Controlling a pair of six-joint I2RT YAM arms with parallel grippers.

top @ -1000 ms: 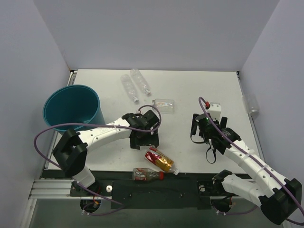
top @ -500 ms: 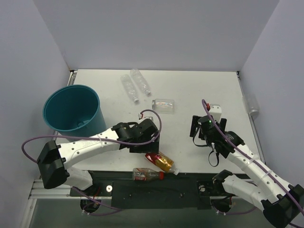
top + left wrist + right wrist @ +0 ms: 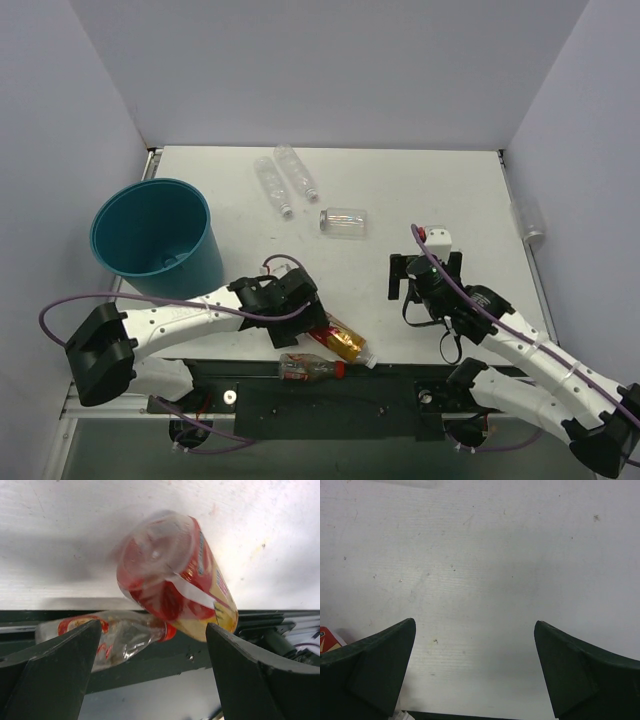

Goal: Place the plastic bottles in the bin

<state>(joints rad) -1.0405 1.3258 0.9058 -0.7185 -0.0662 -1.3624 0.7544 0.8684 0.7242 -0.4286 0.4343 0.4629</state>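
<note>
- Left gripper spread wide and pinching nothing, straddling the labelled bottle; probably lined up for a grab.
- Labelled bottle on its side right at the near table edge, tilted across the fingers' gap.
- Second crushed bottle just beyond it, on the black rail off the table.
- Right gripper also spread and empty over bare table, still moving but clear of the left arm.
- Clear bottle pair and lone clear bottle at the far side, well apart from both grippers.
- Bin upright at left, mouth open, near the left arm; contents hard to tell.
- Little margin at the near edge: a nudge could push the labelled bottle off.
- Open room toward the bin.
</note>
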